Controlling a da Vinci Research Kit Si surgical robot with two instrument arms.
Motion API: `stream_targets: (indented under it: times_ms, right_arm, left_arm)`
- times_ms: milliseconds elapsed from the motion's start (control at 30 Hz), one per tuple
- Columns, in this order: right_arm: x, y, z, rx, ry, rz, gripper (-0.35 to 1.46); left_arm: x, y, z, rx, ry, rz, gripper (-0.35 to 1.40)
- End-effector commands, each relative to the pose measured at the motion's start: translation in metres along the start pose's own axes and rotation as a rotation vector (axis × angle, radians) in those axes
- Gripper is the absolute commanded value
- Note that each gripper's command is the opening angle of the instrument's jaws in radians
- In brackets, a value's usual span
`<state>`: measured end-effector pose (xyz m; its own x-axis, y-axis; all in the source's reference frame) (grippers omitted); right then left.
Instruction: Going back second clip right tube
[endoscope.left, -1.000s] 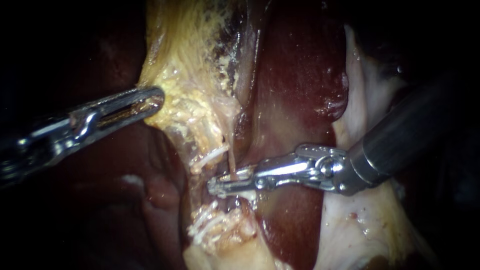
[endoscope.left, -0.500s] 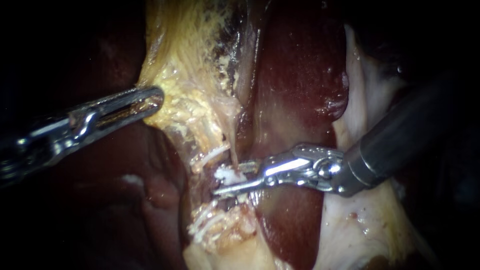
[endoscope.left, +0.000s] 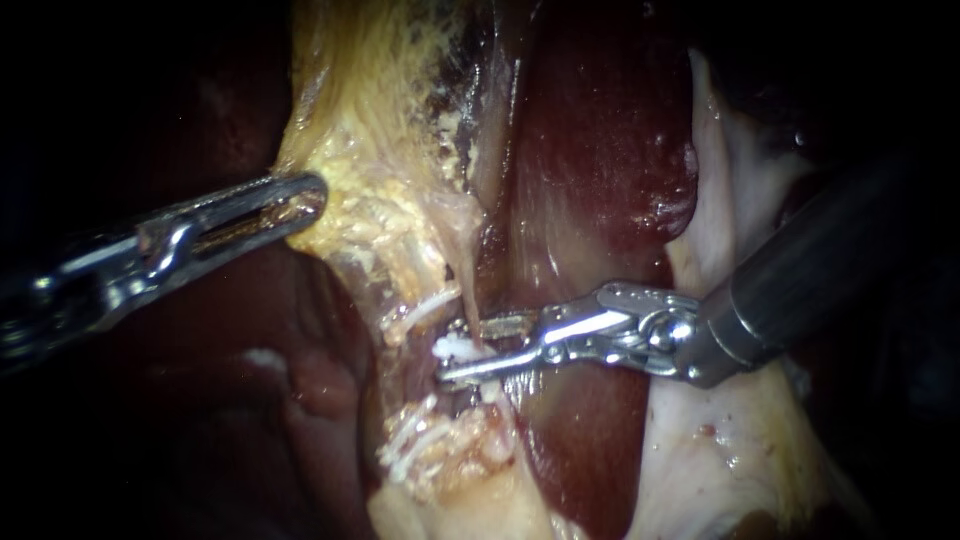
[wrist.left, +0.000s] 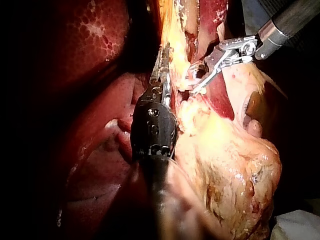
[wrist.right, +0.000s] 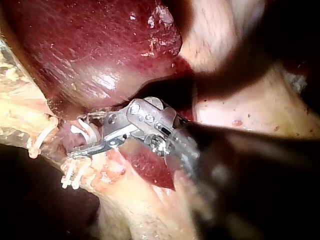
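Note:
My right instrument (endoscope.left: 462, 348) comes in from the right, and its jaws stand open around a thin pale tube (endoscope.left: 462, 300). A white clip (endoscope.left: 455, 349) sits on that tube between the open jaws. In the right wrist view the same clip (wrist.right: 82, 131) lies in the gap of my right instrument (wrist.right: 86, 135). My left instrument (endoscope.left: 300, 200) is shut on the edge of yellow fatty tissue (endoscope.left: 370, 200) and holds it out to the left. Its jaws (wrist.left: 161, 75) lie along that tissue in the left wrist view, with my right instrument (wrist.left: 200, 82) open just beyond.
Dark red liver (endoscope.left: 600, 150) fills the middle behind the tube. Other white clips show above left (endoscope.left: 425, 305) and lower down (endoscope.left: 410, 445). Pale tissue (endoscope.left: 720, 450) lies under the right shaft.
My right instrument's jaws, shut around the tube a second ago, have opened and left a white clip on it. The instrument has drawn back slightly to the right. My left instrument has held still.

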<state>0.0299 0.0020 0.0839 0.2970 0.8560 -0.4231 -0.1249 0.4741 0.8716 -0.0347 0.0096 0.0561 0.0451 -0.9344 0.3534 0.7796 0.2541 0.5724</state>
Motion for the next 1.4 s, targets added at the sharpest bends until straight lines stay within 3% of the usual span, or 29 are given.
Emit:
stream_targets:
  times_ms: [33, 133, 367, 600, 767, 1033, 1167, 1333, 1400]
  right_arm:
    - [-0.0001, -0.0003, 0.0001, 0.005, 0.004, 0.001, 0.6]
    - [0.0003, -0.0012, -0.0001, 0.029, 0.024, -0.032, 0.6]
    - [0.0023, -0.0039, -0.0045, 0.055, 0.028, -0.369, 0.6]
    - [0.0037, -0.0041, -0.0096, 0.037, 0.035, -0.536, 0.6]
    - [0.0046, -0.004, -0.0125, 0.034, 0.036, -0.579, 0.6]
    - [0.0077, -0.0071, -0.0152, 0.028, 0.051, -0.637, 0.6]
    - [0.0083, -0.008, -0.0156, 0.028, 0.054, -0.649, 0.6]
    - [0.008, -0.0079, -0.0155, 0.028, 0.054, -0.651, 0.6]
    - [0.0078, -0.0078, -0.0154, 0.028, 0.054, -0.653, 0.6]
  left_arm:
    - [0.0, 0.0, 0.0, -0.002, 0.0, -0.001, -0.35]
    - [0.0, 0.0, 0.0, -0.002, 0.0, 0.0, -0.35]
    - [0.0, 0.0001, -0.0002, -0.001, 0.0, 0.0, -0.35]
    - [0.0, 0.0001, -0.0001, -0.002, 0.0, 0.0, -0.35]
    - [0.0, 0.0001, -0.0001, -0.002, 0.0, 0.0, -0.35]
    - [0.0, 0.0001, -0.0001, -0.002, 0.0, 0.0, -0.35]
    - [0.0001, 0.0, 0.0, -0.003, -0.001, 0.0, -0.35]
    - [0.0016, 0.0, 0.0018, -0.007, -0.013, 0.004, -0.35]
    - [0.0026, 0.0002, 0.0033, -0.005, 0.001, 0.009, -0.35]
